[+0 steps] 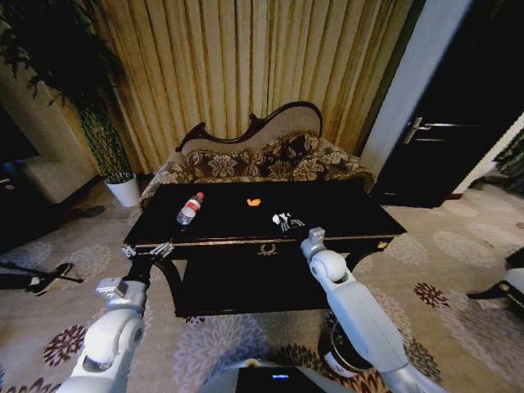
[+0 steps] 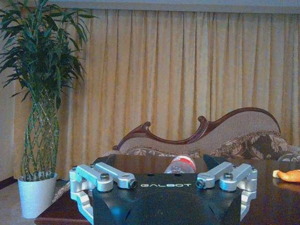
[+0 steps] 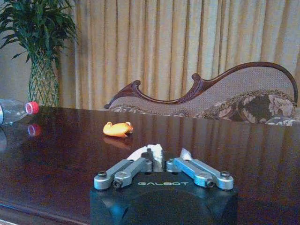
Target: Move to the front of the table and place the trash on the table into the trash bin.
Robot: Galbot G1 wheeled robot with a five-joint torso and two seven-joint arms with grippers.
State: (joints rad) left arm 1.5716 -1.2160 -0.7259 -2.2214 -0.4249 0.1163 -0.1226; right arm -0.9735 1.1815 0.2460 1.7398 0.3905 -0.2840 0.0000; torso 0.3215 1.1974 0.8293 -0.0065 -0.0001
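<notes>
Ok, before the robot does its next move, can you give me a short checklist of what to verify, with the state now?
1. Robot at the front of the table: ok.
2. Right gripper lined up on the white paper wad: ok, fingers nearly closed around it.
3. Wad firmly gripped: cannot tell.
4. Left gripper open, facing the bottle: ok.
5. Orange scrap lying apart from both grippers: ok.
6. Trash bin free to reach: cannot tell, right arm covers part of it.
</notes>
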